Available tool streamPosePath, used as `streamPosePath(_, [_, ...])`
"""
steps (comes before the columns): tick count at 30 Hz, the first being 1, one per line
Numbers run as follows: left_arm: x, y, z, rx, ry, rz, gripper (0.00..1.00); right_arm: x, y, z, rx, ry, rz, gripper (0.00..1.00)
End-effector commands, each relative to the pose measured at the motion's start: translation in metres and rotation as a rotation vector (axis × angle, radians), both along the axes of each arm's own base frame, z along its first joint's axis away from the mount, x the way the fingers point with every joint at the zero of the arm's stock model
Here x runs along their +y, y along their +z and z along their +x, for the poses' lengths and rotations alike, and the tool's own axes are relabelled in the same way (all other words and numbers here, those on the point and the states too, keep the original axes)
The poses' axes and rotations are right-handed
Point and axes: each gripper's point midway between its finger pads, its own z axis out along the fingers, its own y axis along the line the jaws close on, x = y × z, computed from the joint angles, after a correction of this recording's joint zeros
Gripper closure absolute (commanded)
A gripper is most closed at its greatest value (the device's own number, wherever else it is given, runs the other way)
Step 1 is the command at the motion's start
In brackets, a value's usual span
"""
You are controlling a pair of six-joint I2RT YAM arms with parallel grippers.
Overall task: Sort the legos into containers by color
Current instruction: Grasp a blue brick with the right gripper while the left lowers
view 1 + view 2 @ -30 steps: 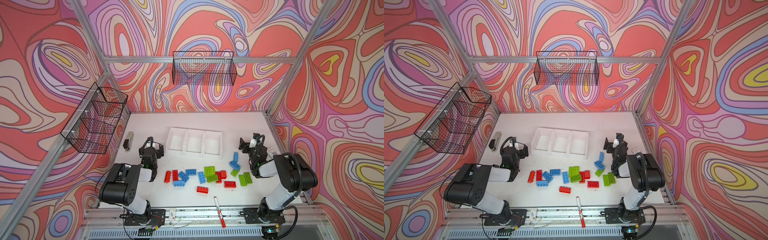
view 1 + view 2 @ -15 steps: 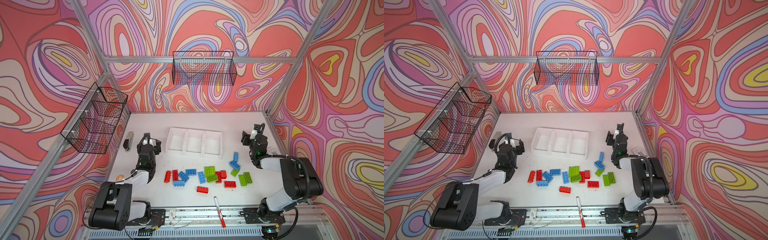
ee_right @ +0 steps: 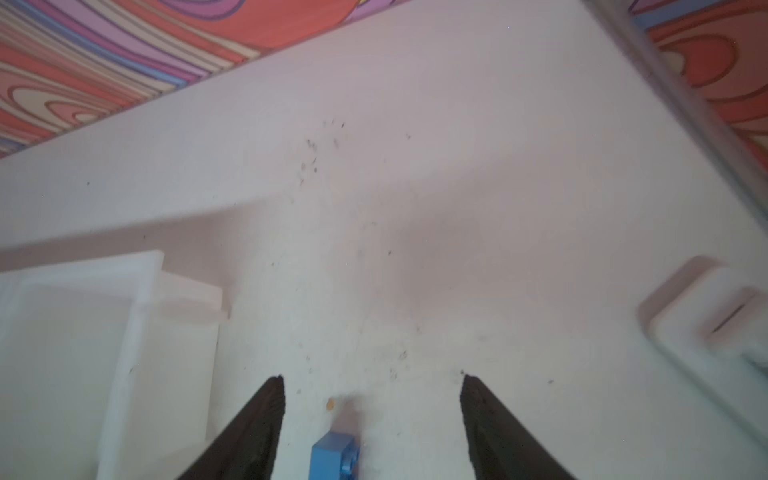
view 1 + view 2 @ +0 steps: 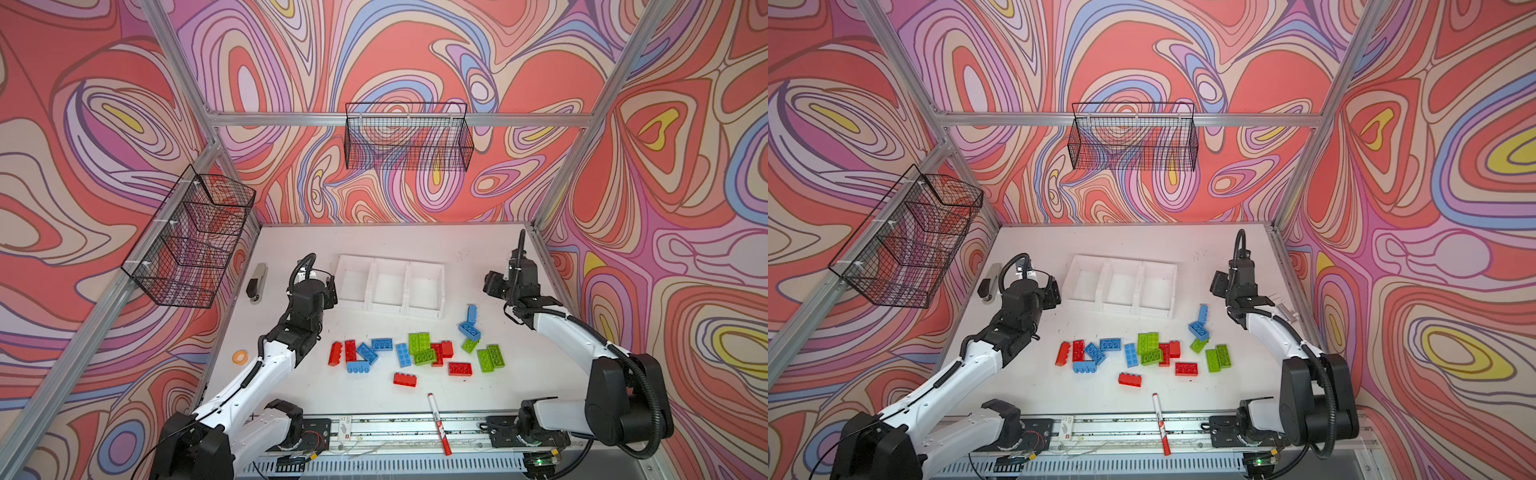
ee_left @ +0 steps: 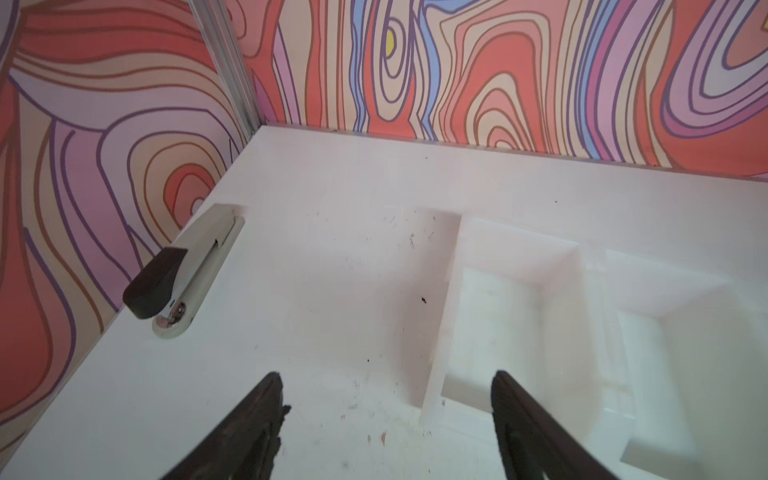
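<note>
The left gripper (image 5: 384, 380) is wide open and holds nothing. The right gripper (image 3: 372, 380) is too. The legos (image 4: 417, 343) lie on the counter (image 4: 374, 241) near the bins (image 4: 371, 286).

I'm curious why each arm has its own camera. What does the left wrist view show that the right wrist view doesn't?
Only the left wrist view: a black-and-grey stapler by the wall. Only the right wrist view: a blue lego on the table. Both: the white containers, and a gripper open and empty, the left gripper and the right gripper respectively.
</note>
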Motion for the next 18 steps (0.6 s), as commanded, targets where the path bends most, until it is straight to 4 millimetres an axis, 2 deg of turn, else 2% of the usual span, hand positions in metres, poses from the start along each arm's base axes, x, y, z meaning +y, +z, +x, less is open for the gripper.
streamPosePath(1, [0.001,-0.020,-0.016,0.092,0.014,-0.041,0.19,0.020,-0.023,-0.019,0.153,0.017,0.041,0.29])
streamPosePath(6, [0.000,-0.029,-0.020,0.125,0.018,-0.058,0.19,0.037,-0.042,-0.020,0.191,0.020,0.038,0.33])
streamPosePath(10, [0.000,-0.032,-0.023,0.132,0.021,-0.080,0.18,0.042,-0.064,-0.029,0.255,0.016,0.028,0.37])
streamPosePath(12, [-0.002,-0.035,-0.024,0.141,0.016,-0.088,0.18,0.046,-0.068,-0.033,0.264,0.017,0.029,0.38])
streamPosePath(18, [-0.003,-0.046,-0.029,0.187,0.013,-0.099,0.18,0.036,-0.080,-0.040,0.286,-0.022,-0.015,0.43])
